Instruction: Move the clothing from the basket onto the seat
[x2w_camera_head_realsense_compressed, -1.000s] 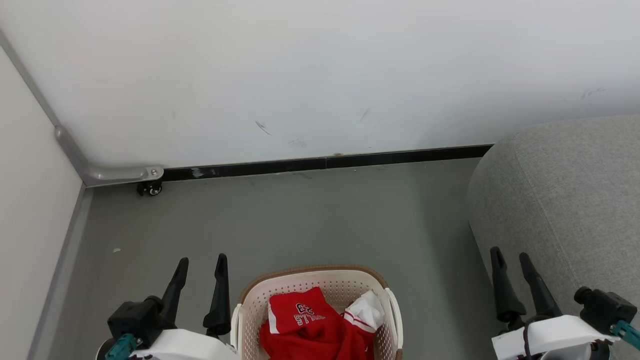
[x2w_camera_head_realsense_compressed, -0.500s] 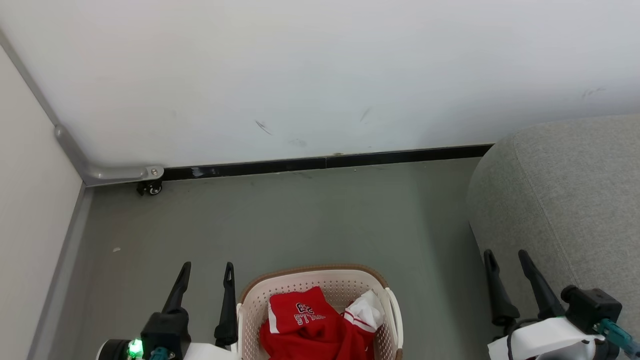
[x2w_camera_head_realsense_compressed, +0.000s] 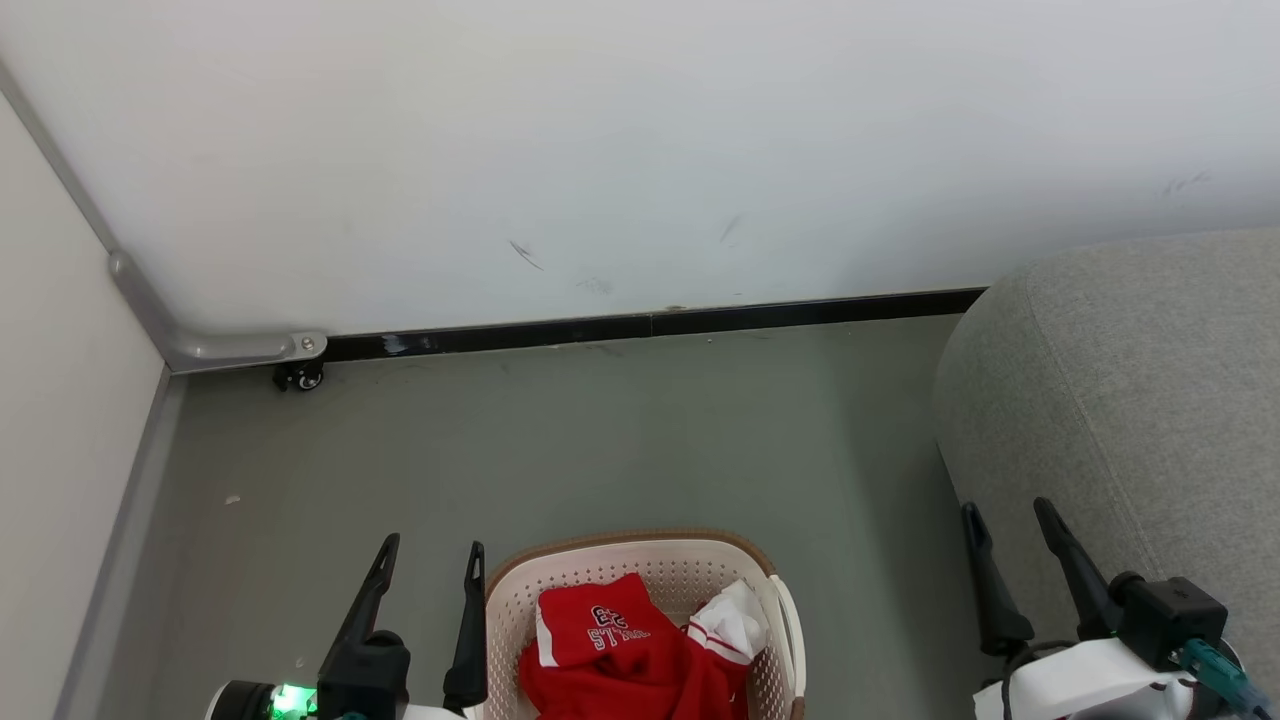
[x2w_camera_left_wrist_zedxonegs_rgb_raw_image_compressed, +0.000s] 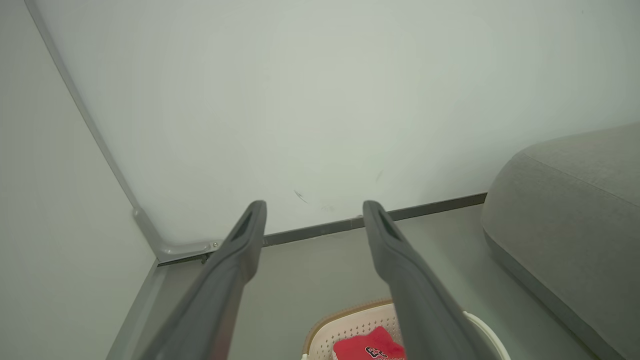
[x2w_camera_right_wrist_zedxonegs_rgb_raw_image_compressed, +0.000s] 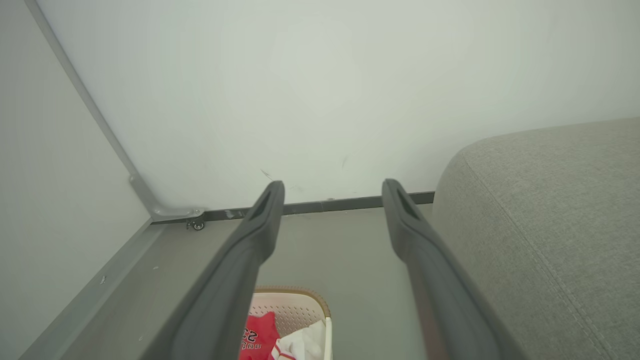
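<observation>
The clothing lies heaped in the basket on the floor, and the seat is off to my right. My left gripper hangs just beside the basket's left rim, jaws wide and empty. The right gripper, equally wide and empty, is by the seat. I judge the left nearer: reach rightward and down.
</observation>
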